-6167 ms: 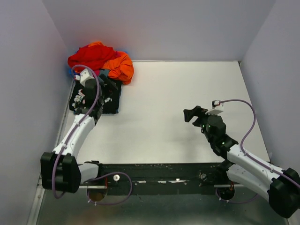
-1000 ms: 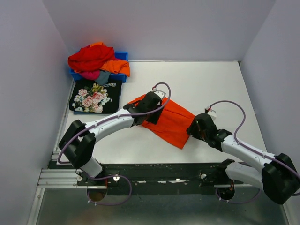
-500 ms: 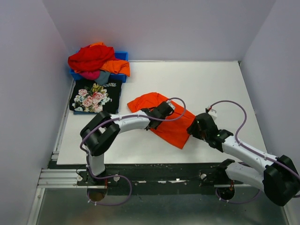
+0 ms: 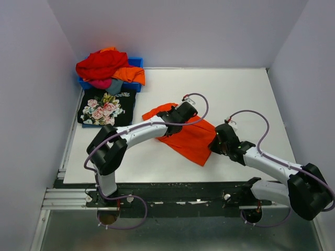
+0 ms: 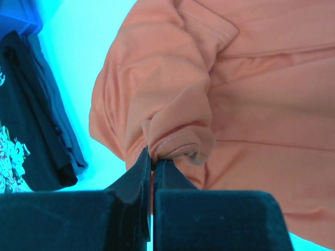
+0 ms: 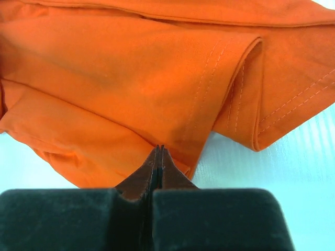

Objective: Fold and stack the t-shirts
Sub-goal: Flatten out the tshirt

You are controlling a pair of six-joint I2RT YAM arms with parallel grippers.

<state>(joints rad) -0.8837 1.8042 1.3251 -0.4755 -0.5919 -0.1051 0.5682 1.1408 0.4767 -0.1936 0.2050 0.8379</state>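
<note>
Broadly, the white counter (image 4: 235, 94) carries everything. At its middle lies the plain orange t-shirt (image 4: 191, 138), spread loosely and rumpled, partly doubled over on itself. In the far left corner a heap of t-shirts (image 4: 107, 65), red, orange, pink and grey, spills over a blue bin (image 4: 137, 63). Just in front of the bin, the black t-shirt (image 4: 107, 107) with pink roses lies folded flat. The left fingers (image 5: 148, 159) are closed on a bunched fold at the orange t-shirt's far left part. The right fingers (image 6: 157, 157) are pressed together at its right hem; whether cloth is caught between them cannot be told.
</note>
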